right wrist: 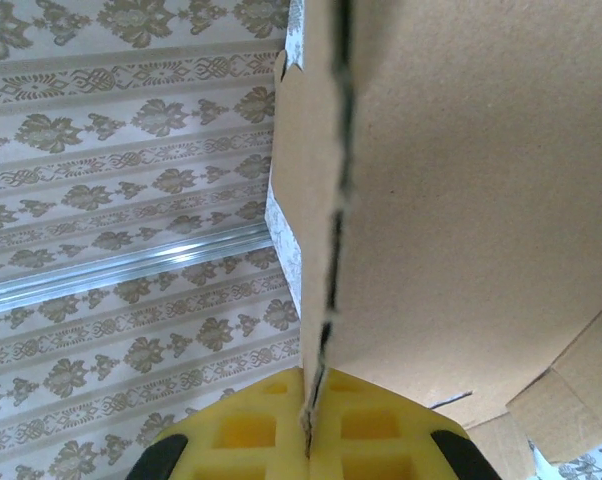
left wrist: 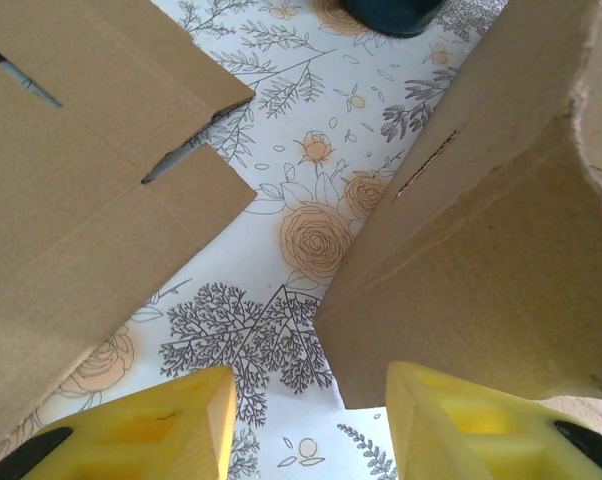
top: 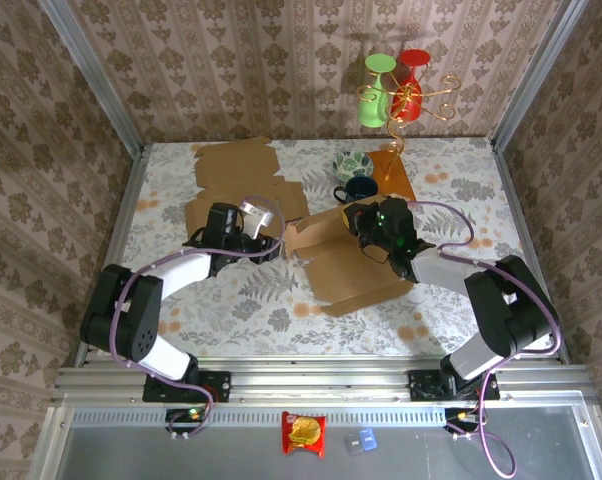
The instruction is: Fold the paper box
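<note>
At the middle of the floral-clothed table [top: 461,200] lies the paper box [top: 356,280], a brown cardboard blank partly opened out. Its base panel is flat on the cloth and one flap is lifted on edge at the far side. From the overhead camera its long axis seems to run roughly left to right across the table, skewed a little, with the left end pointing toward the left arm. Spare flat cardboard blanks [top: 236,165] lie close by at the back left. The step in hand looks like raising a side wall, an early stage of the fold. The right gripper [top: 361,222] is clamped tight on the lifted flap, and its wrist camera shows the cardboard edge [right wrist: 461,180] pinched between the yellow pads [right wrist: 251,430]. The left gripper [top: 269,244] hovers low just beside the box's left end. Its fingers [left wrist: 171,425] stand partly apart with nothing between them, and the nearest panel [left wrist: 481,250] rises just above the right finger. The next move probably calls for the left fingers to take or push that panel upright while the right hand steadies its flap. A patterned bowl [top: 354,166] and a dark mug [top: 359,188] stand near, behind the box.
</note>
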### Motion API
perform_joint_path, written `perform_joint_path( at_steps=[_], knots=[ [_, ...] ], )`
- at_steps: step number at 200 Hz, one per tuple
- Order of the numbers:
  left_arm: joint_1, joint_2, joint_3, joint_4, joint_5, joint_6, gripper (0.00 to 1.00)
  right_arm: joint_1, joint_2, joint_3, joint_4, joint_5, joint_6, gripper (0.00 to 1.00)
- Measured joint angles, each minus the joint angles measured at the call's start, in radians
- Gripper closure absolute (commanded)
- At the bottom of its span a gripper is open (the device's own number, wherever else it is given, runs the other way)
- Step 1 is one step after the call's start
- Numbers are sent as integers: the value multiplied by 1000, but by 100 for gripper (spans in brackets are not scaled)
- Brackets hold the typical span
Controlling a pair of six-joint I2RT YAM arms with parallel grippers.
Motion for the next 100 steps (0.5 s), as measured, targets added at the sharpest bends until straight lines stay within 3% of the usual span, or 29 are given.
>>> perform_joint_path(
  at_steps=[100],
  knots=[
    [-81, 52, 64, 39, -8, 135, 59, -1, 12, -8, 40, -13, -4, 100]
  ],
)
